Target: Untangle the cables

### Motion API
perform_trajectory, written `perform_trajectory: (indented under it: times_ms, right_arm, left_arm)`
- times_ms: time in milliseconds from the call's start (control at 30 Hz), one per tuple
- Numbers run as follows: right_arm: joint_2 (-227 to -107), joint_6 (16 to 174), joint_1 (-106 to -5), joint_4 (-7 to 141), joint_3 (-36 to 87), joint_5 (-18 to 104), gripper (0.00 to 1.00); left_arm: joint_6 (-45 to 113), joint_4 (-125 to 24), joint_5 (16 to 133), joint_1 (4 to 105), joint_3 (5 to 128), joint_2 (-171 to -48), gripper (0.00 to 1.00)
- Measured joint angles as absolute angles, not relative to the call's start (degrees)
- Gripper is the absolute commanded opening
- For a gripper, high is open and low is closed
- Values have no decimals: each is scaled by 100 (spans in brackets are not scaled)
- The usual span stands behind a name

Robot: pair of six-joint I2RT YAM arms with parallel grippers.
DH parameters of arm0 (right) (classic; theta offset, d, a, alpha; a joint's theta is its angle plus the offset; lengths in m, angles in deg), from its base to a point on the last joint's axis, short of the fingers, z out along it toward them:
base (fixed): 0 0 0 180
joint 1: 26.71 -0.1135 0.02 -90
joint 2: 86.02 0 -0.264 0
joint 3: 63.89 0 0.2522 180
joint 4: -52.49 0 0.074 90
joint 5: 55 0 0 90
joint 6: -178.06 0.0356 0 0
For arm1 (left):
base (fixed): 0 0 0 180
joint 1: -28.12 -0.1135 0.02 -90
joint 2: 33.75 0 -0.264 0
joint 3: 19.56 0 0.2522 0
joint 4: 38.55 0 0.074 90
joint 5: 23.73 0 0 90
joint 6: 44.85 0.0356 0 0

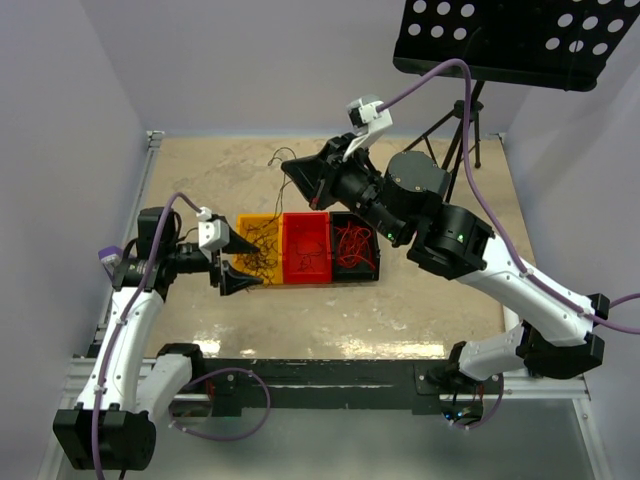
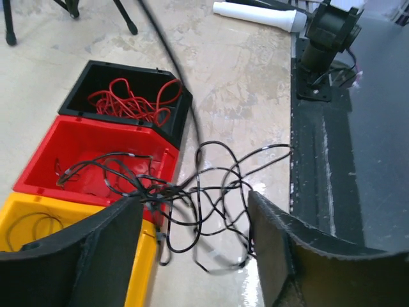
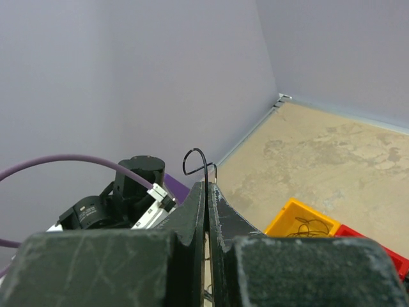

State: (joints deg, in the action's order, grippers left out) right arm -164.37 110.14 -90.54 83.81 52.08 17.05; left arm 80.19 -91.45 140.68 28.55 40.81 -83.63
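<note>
top external: you look down from high behind the near edge, whole table (image 1: 430, 310) in frame | left wrist: you sit close behind the left gripper (image 2: 195, 201), facing across the red bin (image 2: 77, 141) | right wrist: you sight along the right gripper (image 3: 208, 185) toward the left wall (image 3: 128, 77) | shared: yellow bin (image 1: 247, 225), all three views

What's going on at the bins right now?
The right end effector is shut on one thin black wire, holding it up beyond the bins. The left end effector is open around a black wire tangle that hangs in the air from that wire. Red wires lie in the black bin, and a few dark ones in the yellow bin.
</note>
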Motion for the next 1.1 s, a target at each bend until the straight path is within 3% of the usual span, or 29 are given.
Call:
perform_trajectory:
  times_ms: [33,67,133,167,333,467,533,600,767,1000,1100]
  right_arm:
    - [-16437,11041,-9054,8352,5208,1731,0]
    - [-16437,11058,-9054,8333,5208,1775,0]
    - [-16437,11082,-9054,8298,5208,1812,0]
    - [-16437,11095,-9054,8291,5208,1823,0]
    - [-16428,11108,-9054,8291,5208,1830,0]
    - [-16428,11108,-9054,8291,5208,1825,0]
    - [-16428,11104,-9054,8289,5208,1825,0]
    - [-16428,11102,-9054,8291,5208,1825,0]
    - [-16428,11100,-9054,8291,5208,1825,0]
    - [-16428,11100,-9054,8291,5208,1825,0]
    - [-16428,11100,-9054,8291,5208,1825,0]
  left_arm:
    - [7958,-9069,14073,2855,4079,-8361,33]
    - [7890,-9005,14084,2855,4079,-8359,20]
    - [7838,-8885,14108,2855,4068,-8342,5]
    - [7823,-8841,14125,2855,4066,-8322,5]
    - [7849,-8800,14151,2855,4066,-8226,9]
    - [8041,-8992,14149,2855,4072,-8239,41]
    - [8203,-9189,14140,2857,4105,-8291,50]
    - [8380,-9436,14125,2855,4201,-8385,51]
    - [8990,-10126,14103,2855,4512,-8678,37]
    - [9357,-10472,14112,2855,4564,-8735,39]
    - [9272,-10380,14116,2855,4564,-8713,49]
